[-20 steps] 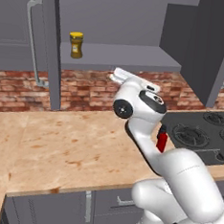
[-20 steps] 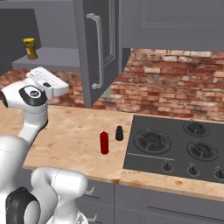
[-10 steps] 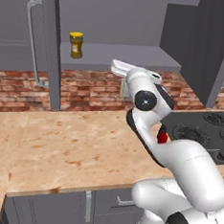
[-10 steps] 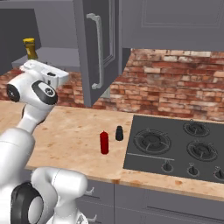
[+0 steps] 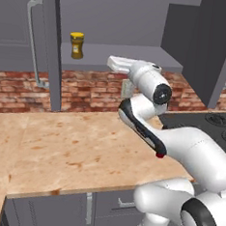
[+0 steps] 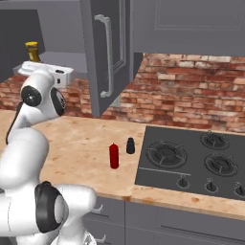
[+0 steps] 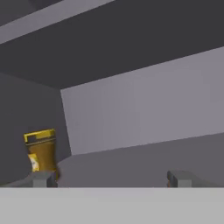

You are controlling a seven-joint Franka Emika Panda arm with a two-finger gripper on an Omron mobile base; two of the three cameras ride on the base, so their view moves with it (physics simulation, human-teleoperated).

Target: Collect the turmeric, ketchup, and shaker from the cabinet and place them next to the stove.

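The turmeric [image 5: 76, 45] [image 6: 32, 51], a jar with a yellow lid, stands at the left of the grey cabinet's shelf [image 5: 134, 54]. In the hand view the turmeric [image 7: 41, 154] shows at the lower left, just behind the left fingertip [image 7: 43, 179]. My gripper [image 5: 110, 61] [image 6: 18, 68] [image 7: 111, 179] is open and empty at shelf height, right of the jar and pointing into the cabinet. The red ketchup [image 6: 114, 156] and the black shaker [image 6: 130, 146] stand on the counter just left of the stove [image 6: 191, 162]. In the left base view my arm hides most of the ketchup [image 5: 158, 155].
An open cabinet door [image 6: 103, 57] with a long curved handle hangs between my hand and the stove. Another open door [image 5: 50, 46] stands left of the shelf. A brick wall [image 6: 182, 91] backs the wooden counter [image 5: 58, 149]. Grey drawers [image 5: 77, 213] sit below.
My hand has risen from in front of the brick wall to shelf level and reached towards the cabinet. Its jaws stayed open. The bottles and jar have not moved.
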